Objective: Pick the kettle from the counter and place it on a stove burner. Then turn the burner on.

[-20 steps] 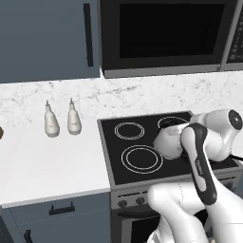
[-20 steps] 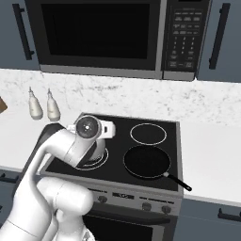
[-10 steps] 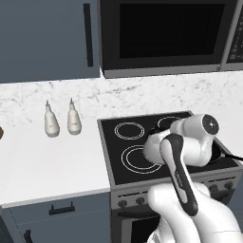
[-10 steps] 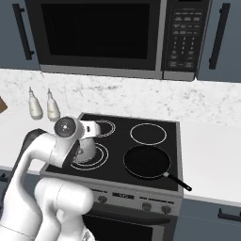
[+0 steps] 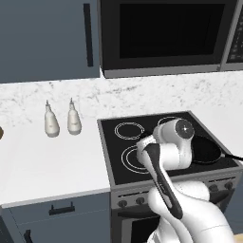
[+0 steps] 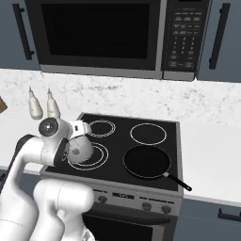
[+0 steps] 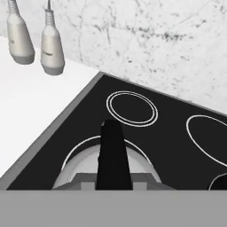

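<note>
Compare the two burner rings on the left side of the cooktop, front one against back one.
The front left burner is the wider circle; the back left burner is clearly smaller. The front one has the kettle over it, hiding part of its rings, while the back one lies fully bare. The front one sits near the knob panel, the back one near the marble backsplash. Both are double white rings in black glass, neither glowing red.
</note>
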